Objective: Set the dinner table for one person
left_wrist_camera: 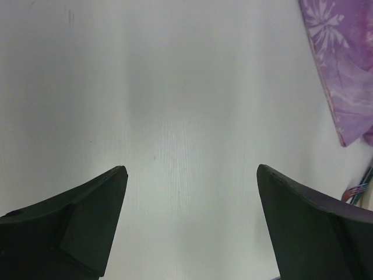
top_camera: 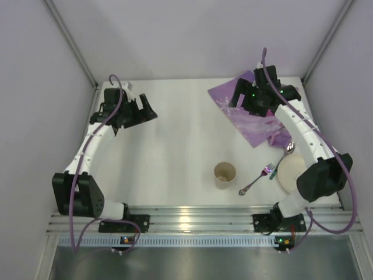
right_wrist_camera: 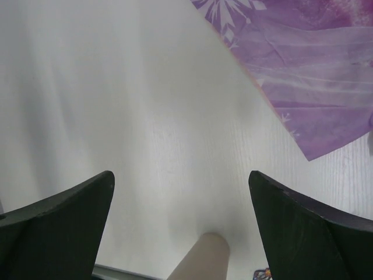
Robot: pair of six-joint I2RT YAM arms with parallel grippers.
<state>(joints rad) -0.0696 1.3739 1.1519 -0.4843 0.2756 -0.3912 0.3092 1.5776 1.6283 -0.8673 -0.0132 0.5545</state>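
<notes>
The white dinner table [top_camera: 175, 146] carries a purple printed placemat [top_camera: 250, 114] lying askew at the back right. A beige paper cup [top_camera: 225, 174] stands upright near the front centre. A fork with a coloured handle [top_camera: 258, 178] and a metal spoon [top_camera: 286, 153] lie to its right, beside a pale plate [top_camera: 289, 173] partly hidden by the right arm. My right gripper [top_camera: 235, 97] is open and empty above the placemat's left edge. My left gripper [top_camera: 150, 110] is open and empty at the back left. The right wrist view shows the cup [right_wrist_camera: 201, 259] and placemat [right_wrist_camera: 303, 64].
Grey walls enclose the table on three sides. A ribbed aluminium rail [top_camera: 198, 219] runs along the near edge between the arm bases. In the left wrist view my open gripper [left_wrist_camera: 191, 169] hangs over bare table, with the placemat [left_wrist_camera: 344, 58] at the upper right.
</notes>
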